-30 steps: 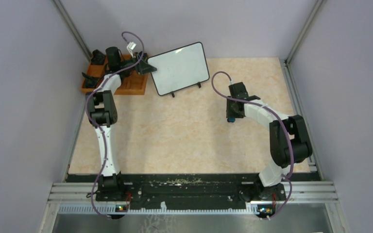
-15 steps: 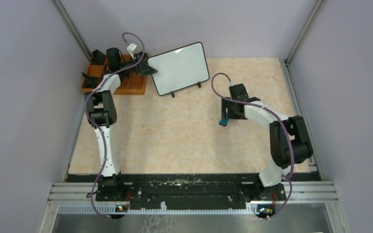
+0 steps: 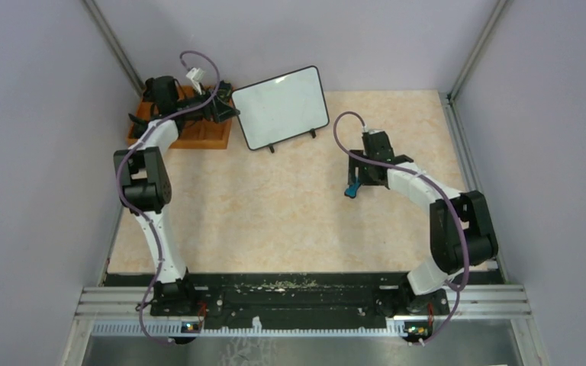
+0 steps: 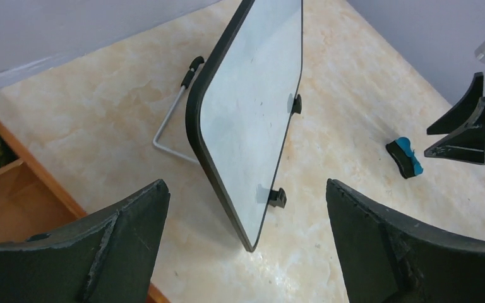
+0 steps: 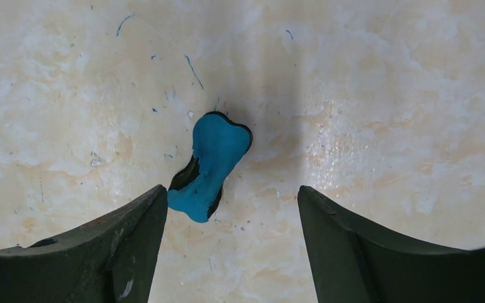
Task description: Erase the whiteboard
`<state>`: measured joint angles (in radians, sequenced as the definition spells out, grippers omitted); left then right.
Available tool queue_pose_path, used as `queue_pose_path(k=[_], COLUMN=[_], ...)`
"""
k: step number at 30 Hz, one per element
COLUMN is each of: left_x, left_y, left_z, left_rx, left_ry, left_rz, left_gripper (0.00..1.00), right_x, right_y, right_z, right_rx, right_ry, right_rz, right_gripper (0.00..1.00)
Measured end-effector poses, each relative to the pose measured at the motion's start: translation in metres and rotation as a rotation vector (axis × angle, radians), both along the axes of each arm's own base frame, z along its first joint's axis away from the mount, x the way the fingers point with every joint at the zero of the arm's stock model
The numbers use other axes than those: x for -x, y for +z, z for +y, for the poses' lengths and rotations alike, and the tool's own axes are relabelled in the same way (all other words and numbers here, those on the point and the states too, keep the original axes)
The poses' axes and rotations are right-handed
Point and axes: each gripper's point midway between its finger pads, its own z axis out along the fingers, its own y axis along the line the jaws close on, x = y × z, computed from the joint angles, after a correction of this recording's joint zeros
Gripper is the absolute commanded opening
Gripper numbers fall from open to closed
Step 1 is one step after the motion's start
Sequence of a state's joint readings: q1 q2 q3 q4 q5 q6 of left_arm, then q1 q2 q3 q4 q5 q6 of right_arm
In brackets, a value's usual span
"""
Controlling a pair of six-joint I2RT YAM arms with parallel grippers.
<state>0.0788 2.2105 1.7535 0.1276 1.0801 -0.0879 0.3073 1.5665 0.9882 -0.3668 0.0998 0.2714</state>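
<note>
The whiteboard stands propped at the back of the table on its wire stand, its face blank; the left wrist view shows it edge-on with two small black feet. My left gripper is open and empty just left of the board's left edge. A blue eraser lies loose on the table right of centre; it shows in the right wrist view and far off in the left wrist view. My right gripper is open just above it, the eraser by its left finger, not held.
An orange compartment tray sits at the back left beside the board, under my left arm, with dark items in it. Grey walls and metal posts close the back and sides. Small blue marks dot the tabletop.
My right gripper opened and let the blue eraser down onto the table. My left arm swung its elbow left, the gripper drawing slightly back from the board's left edge.
</note>
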Motion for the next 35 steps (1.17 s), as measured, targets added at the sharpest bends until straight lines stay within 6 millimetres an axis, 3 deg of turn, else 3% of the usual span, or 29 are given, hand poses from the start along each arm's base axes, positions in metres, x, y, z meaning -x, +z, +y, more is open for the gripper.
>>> queue_pose_path(k=[7,13,22,28,32,35], left_x=[0.021,0.066,0.123,0.161,0.177,0.180], left_y=[-0.007,-0.026,-0.041,-0.068,-0.086,-0.089], left_z=[0.021,0.040,0.075,0.090,0.096,0.099], left_rx=[-0.077,-0.172,-0.310,-0.353,-0.372,-0.382], left_ry=[0.133,0.298,0.542,0.647,0.686,0.703], left_rz=[-0.003,0.015,-0.013,0.004,0.022,0.017], left_gripper=[1.00,1.00,1.00,1.00,1.00,1.00], right_x=[0.000,-0.006,-0.004,-0.007,-0.007,-0.006], right_y=[0.013,0.023,0.007,0.005,0.000,-0.002], right_z=[0.005,0.016,0.013,0.009,0.006,0.005], right_rx=[0.006,0.001,-0.014,-0.015,-0.010,-0.011], right_ry=[0.009,0.016,-0.037,-0.081,-0.103,-0.114], right_rz=[-0.080,-0.166,-0.197,-0.232,-0.245,-0.252], right_gripper=[0.74,0.75,0.75,0.75,0.75,0.75])
